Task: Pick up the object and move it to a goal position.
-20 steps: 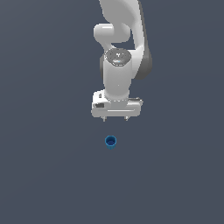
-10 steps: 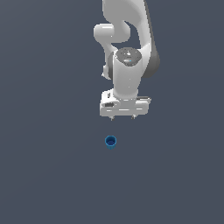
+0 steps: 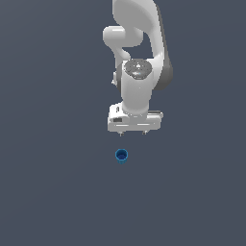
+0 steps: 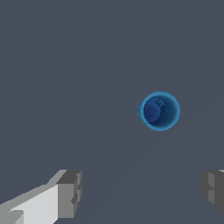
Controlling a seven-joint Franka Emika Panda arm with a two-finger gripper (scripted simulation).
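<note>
Since the earlier frames, the arm has been swung toward the exterior view's right and its wrist turned slightly, while the blue cup (image 3: 121,155) has been left where it stood. The end effector (image 3: 134,133) is seen released: in the wrist view its two fingers (image 4: 70,194) are spread wide, one at each side of the picture, with nothing held between them.

The cup is found upright on the dark desk (image 3: 53,192), mouth upward, its hollow interior plainly visible in the wrist view (image 4: 158,110). In the exterior view it lies at about 7 o'clock from the end effector, apart from it and not touched. In the wrist view it is seen ahead of the fingers, not between them, and nearer the line of one finger than of the other. No goal marker can be made out in either view.

The step in hand is judged to be the approach before the grasp. For it to be done well, the end effector should first be centred over the cup's mouth, so that the cup falls midway between the spread fingers, and only then lowered. Because the cup is tapered and narrow, it is judged that the fingers should be closed low on its ribbed wall and squarely, lest the cup be tipped or squeezed out.
</note>
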